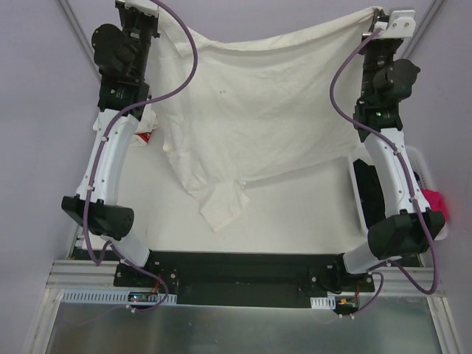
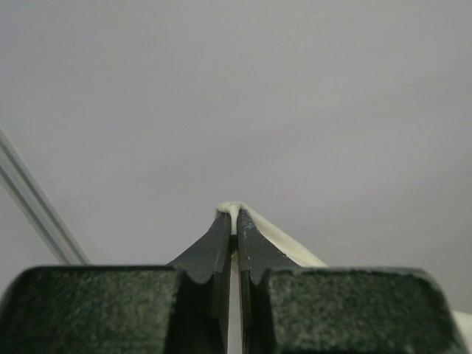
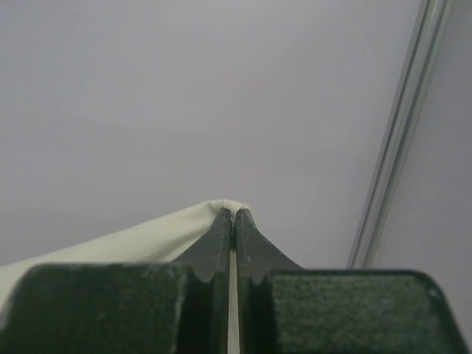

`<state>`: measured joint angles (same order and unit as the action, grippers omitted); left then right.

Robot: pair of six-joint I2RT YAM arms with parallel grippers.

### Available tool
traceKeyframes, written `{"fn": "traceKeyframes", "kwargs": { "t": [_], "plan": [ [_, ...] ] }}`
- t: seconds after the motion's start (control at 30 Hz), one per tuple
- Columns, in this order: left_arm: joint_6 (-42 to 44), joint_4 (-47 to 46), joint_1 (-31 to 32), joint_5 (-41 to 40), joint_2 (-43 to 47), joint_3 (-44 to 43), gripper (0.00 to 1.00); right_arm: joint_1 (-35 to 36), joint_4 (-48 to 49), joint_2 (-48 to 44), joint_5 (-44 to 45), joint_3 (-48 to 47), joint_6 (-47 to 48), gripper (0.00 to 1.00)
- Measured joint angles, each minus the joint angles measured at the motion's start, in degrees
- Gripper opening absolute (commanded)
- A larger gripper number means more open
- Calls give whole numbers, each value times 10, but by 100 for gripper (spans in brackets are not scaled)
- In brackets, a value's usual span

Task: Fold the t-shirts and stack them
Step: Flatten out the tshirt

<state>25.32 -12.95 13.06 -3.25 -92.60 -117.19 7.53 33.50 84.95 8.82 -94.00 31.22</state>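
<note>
Two pincers nearest lens, we counted: left pincer (image 2: 236, 215) and right pincer (image 3: 234, 214), both clamped tight, each pinching a fold of cream-white t-shirt (image 1: 258, 110). We saw that shirt spread between them, top edge sagging at middle, lower end with sleeve lying on table (image 1: 295, 214). Second t-shirt (image 1: 144, 137), white with red marks, lay on table, mostly hidden behind left arm (image 1: 110, 162). Two shirts outside the basket. One white basket (image 1: 420, 158) under right arm (image 1: 394, 169), pink item (image 1: 434, 200) beside it.
</note>
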Motion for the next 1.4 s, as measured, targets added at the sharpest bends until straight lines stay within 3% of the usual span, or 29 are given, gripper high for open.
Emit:
{"fn": "traceKeyframes", "kwargs": {
  "t": [0.13,0.33,0.5,0.63,0.67,0.73,0.77,0.87,0.93,1.13,1.4],
  "plan": [
    [-13,0,-13,3,-47,-26,0,-2,1,49,0,-30,5,1],
    [-28,3,-30,4,-33,-18,0,-5,-8,38,1,-20,4,1],
    [-42,28,-29,5,46,43,0,-5,-7,-64,7,83,2,1],
    [-57,29,-29,13,158,151,0,-5,-2,-167,10,170,-4,1],
    [-61,30,-29,15,182,175,3,-5,-3,-198,10,197,-5,5],
    [-71,29,-29,18,244,233,37,-5,-1,-257,9,247,-6,21],
    [-77,30,-29,19,276,264,59,-5,-2,-286,8,269,-8,42],
    [-93,21,-21,16,376,352,99,0,-7,-358,21,323,-7,72],
    [-98,26,-3,14,431,386,99,7,-19,-398,31,339,-7,76],
    [-115,23,12,28,517,369,99,10,-69,-472,63,325,-15,78],
    [-128,13,12,25,522,370,99,11,-102,-509,93,317,-30,77]
  ]
}}
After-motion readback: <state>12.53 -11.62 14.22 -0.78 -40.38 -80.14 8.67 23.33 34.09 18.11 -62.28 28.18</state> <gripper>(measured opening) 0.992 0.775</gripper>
